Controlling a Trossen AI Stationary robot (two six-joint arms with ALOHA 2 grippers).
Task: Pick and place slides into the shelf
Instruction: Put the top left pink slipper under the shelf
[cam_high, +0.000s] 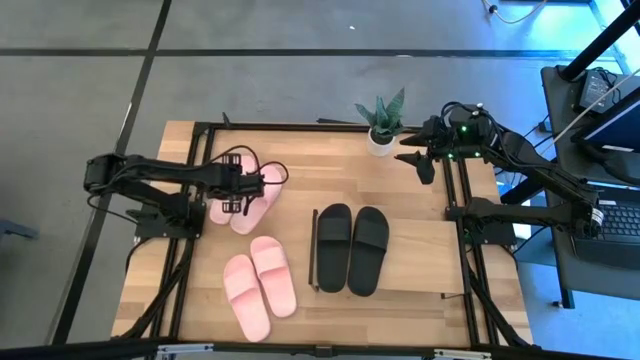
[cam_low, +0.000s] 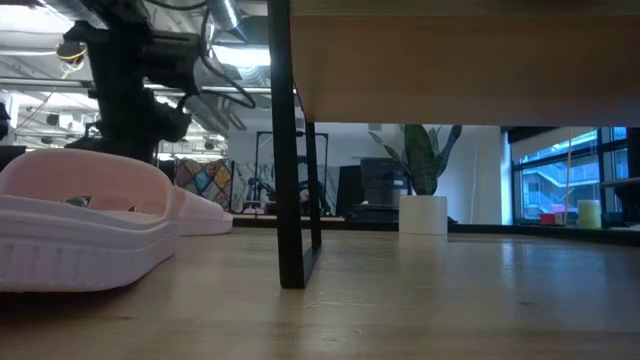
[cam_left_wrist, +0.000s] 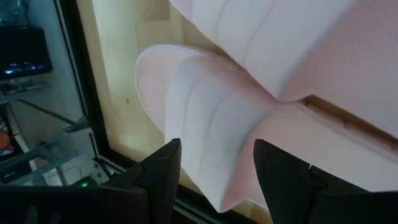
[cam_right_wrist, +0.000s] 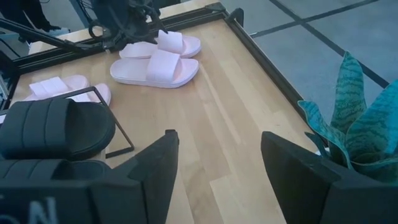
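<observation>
Over on the left side of the worktop (cam_high: 400, 200): left hand (cam_high: 236, 187) right above a pink pair of slides (cam_high: 252, 196), fingers (cam_left_wrist: 163, 168) partly apart with the strap of one pink slide (cam_left_wrist: 211, 137) poking up between them, nothing squeezed yet. Slide's long way running slanted from near the hand out toward the middle, so just a short drop and a pinch across the strap, probably. Lower down, a second pink pair (cam_high: 260, 285) lying flat. In the middle, the black pair (cam_high: 352, 247) side by side on the low shelf (cam_high: 314, 250), it seems. Far on the right, beside the potted plant (cam_high: 381, 122), right hand (cam_high: 418, 158) part open, holding nothing, well apart from every slide. Left hand much nearer.
</observation>
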